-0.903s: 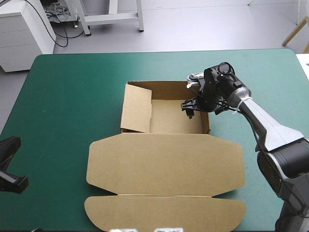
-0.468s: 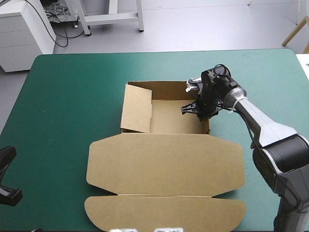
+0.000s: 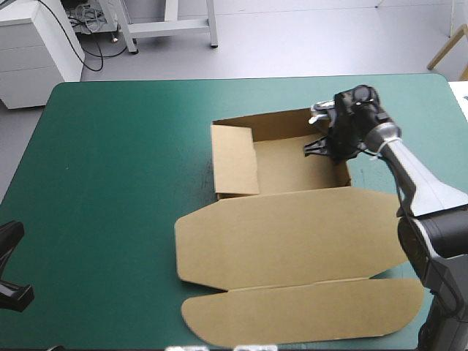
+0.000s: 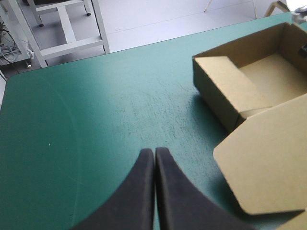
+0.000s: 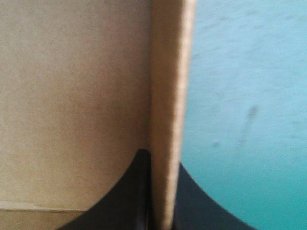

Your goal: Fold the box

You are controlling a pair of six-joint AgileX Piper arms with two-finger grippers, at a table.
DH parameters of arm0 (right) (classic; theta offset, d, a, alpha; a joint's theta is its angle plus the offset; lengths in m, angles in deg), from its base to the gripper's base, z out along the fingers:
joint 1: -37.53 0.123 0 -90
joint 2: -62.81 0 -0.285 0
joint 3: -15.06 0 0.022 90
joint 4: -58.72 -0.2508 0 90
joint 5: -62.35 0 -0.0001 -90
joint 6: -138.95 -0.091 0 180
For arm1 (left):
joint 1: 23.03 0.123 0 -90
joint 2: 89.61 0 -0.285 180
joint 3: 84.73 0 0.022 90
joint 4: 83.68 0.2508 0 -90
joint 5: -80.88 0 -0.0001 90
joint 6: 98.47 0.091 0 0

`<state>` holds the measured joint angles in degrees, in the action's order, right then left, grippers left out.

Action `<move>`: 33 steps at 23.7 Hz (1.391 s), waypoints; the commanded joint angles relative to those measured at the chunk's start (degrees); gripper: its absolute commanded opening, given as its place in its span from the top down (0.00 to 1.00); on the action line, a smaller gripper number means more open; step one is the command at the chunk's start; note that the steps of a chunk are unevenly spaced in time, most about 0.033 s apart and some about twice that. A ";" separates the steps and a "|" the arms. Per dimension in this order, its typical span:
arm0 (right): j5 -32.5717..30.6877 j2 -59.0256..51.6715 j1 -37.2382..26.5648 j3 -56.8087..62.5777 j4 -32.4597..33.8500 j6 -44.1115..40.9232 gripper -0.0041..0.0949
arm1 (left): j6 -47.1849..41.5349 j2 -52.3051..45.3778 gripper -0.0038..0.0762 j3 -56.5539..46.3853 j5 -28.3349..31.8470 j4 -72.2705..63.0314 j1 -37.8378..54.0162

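The brown box [image 3: 281, 157] stands as an open tray with its walls up. Its lid [image 3: 292, 241] lies flat toward the table's near edge, ending in a rounded front flap [image 3: 307, 314]. My right gripper [image 3: 333, 150] is at the tray's right wall. In the right wrist view the gripper [image 5: 160, 160] is shut on that wall [image 5: 165, 96], one black finger inside the tray and one outside. My left gripper [image 4: 154, 152] is shut and holds nothing, high over the teal-green cover at the table's near left. The box [image 4: 240, 91] lies ahead of it, off to one side.
The front flap reaches almost to the table's near edge, and the lid's right end lies under my right arm [image 3: 424, 197]. A wide stretch of teal-green cover [image 3: 110, 168] lies between the left gripper and the box.
My right gripper went from open over the tray's right wall to shut on it. The whole box has since slid to the right and turned slightly. The left gripper barely moved.
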<state>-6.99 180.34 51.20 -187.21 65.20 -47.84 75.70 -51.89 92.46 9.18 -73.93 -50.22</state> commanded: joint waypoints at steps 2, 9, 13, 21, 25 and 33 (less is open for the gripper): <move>0.43 -4.75 -11.59 -5.76 4.39 3.80 0.98 | -0.38 0.71 0.96 0.90 -2.52 1.53 -0.11; 2.32 -4.50 -29.10 -7.15 4.39 5.40 0.98 | -0.28 0.71 0.96 0.90 -2.52 2.15 -0.11; 5.44 -3.03 -38.29 -7.15 4.22 5.66 0.98 | -0.28 0.71 0.96 0.90 -2.52 1.93 -0.11; 4.23 -1.99 -44.32 -7.15 -0.60 7.19 0.52 | -0.28 0.71 0.96 0.31 -1.91 3.19 -0.11; 0.35 -1.99 -44.32 -7.62 -0.34 6.79 0.04 | -0.28 0.71 0.96 -0.92 -2.41 3.19 -0.11; 0.28 -12.81 -43.32 -6.59 -17.40 13.42 0.04 | -0.13 0.71 0.96 -0.92 -2.05 4.20 -0.11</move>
<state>-7.65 176.09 7.32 -193.00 54.43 -38.10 75.70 -51.89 90.73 9.18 -70.66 -50.22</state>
